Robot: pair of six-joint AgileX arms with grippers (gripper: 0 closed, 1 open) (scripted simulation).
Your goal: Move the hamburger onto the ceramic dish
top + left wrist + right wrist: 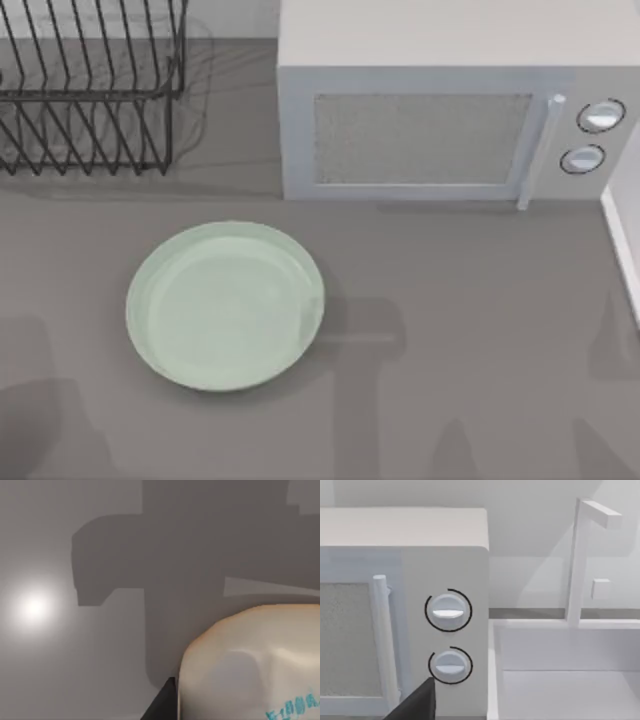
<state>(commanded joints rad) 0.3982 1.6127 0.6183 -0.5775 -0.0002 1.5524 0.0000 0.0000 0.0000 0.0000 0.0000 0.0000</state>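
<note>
Close against the left gripper (167,705) sits the tan hamburger (250,665), grip unclear; ceramic dish (226,305) lies bare.

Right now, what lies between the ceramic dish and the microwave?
Nothing: in the top view, only bare grey table separates the ceramic dish from the microwave behind it.

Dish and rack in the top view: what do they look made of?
Ceramic dish: looks glazed ceramic, pale mint green, smooth with a soft sheen and a low raised rim; moulded plastic can't be excluded. Rack: looks like thin dark metal wire, matte, judging by the slim parallel bars.
</note>
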